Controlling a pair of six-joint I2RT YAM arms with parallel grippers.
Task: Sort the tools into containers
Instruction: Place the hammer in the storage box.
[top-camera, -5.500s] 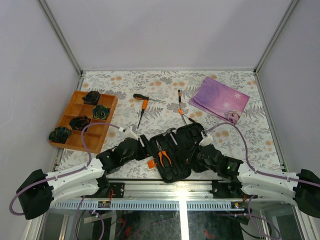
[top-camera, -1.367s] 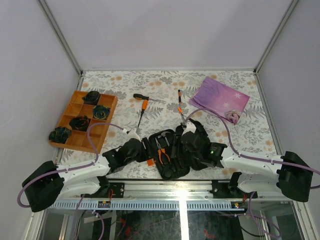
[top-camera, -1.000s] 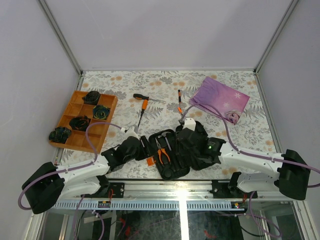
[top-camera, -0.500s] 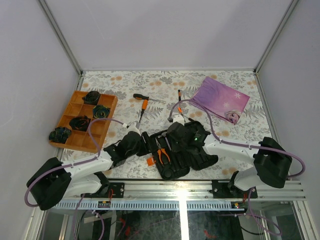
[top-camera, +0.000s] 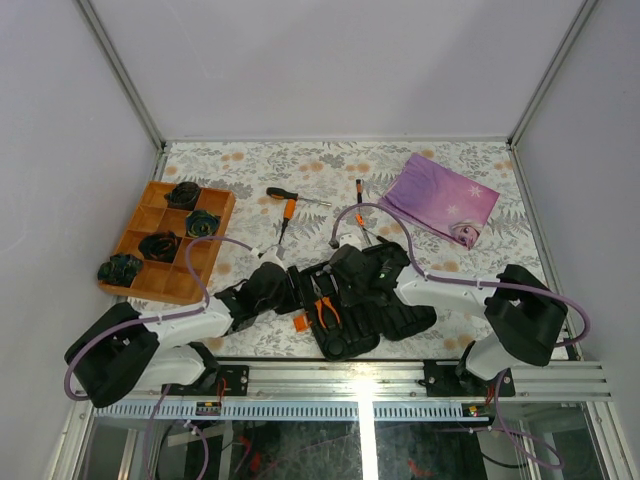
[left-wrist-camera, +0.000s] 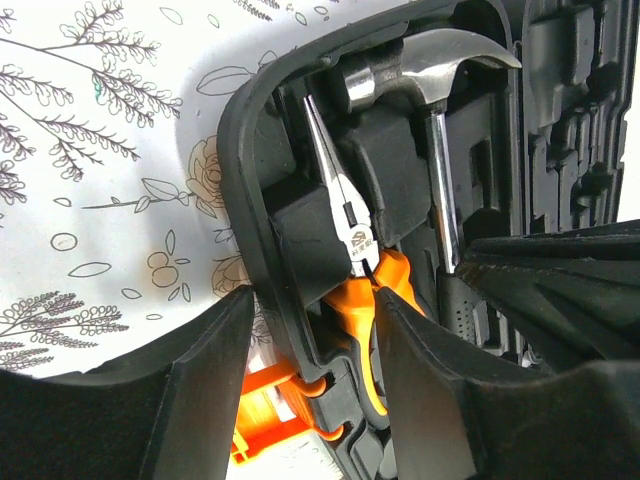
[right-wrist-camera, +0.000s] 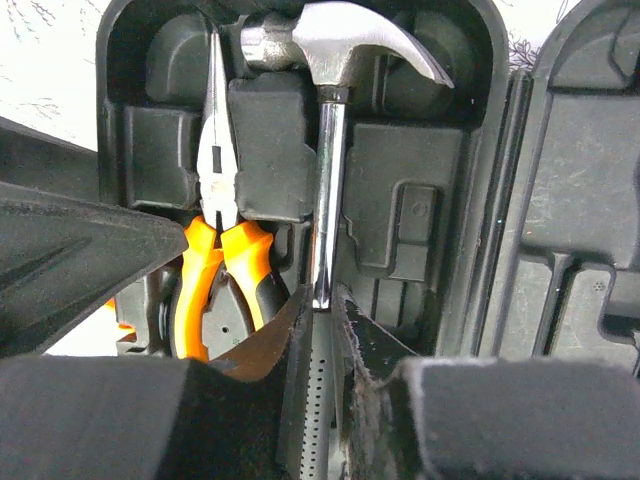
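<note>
– So where did the big things lie on the table?
– Largely where they had lain seconds before. The black tool case sat open at the near edge, between the arms. The orange tray kept to the far left and the purple cloth to the far right.
– And the arms?
– That was the change. The right arm, which had waited at the case's right edge, had swung across the right half to reach the left one. The left arm had hardly shifted.
– The tools?
– The hammer lay in its moulded slot, head toward the far end, with the orange-handled pliers in the slot just beside it. The screwdrivers were out on the table beyond the case, unmoved.
– The jaws?
– The right gripper had narrowed about the hammer's handle, a fingertip tight on either side. The left gripper stood apart, astride the case's left rim; whether it pressed the rim could not be told. The small orange latch showed just beside it, on the near side.
</note>
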